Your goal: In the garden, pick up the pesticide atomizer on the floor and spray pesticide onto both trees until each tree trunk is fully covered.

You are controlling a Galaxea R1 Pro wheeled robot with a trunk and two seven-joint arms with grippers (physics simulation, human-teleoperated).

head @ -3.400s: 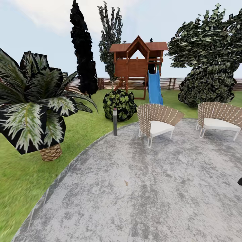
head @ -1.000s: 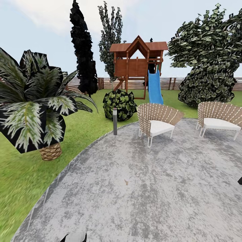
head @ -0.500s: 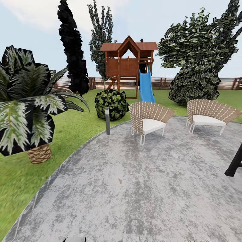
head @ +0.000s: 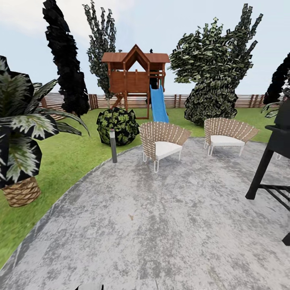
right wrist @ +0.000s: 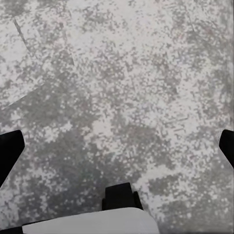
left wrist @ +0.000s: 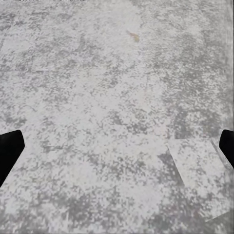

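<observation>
I stand on a grey stone patio [head: 161, 225] in the garden, with green lawn [head: 68, 157] and a brown slat fence [head: 177, 100] beyond it. The pesticide atomizer is out of view, and so are the thick-trunked trees. My left gripper [left wrist: 117, 151] hangs open over bare paving, its black fingertips [left wrist: 9, 148] far apart with nothing between them. My right gripper [right wrist: 117, 151] is open too, above mottled paving, fingertips [right wrist: 9, 148] at the frame's sides. A small brown leaf [head: 130, 216] lies on the patio.
Two wicker chairs [head: 161, 143] [head: 226, 135] stand at the patio's far edge. A black grill stand [head: 270, 161] is close on the right. A bollard light [head: 113, 146], a round bush [head: 117, 125], a potted palm [head: 20, 133] and a playhouse with a blue slide [head: 158, 104] lie left and ahead.
The head view has swung to the right, so everything has slid left in the picture. The black grill stand has come into view at the right edge.
</observation>
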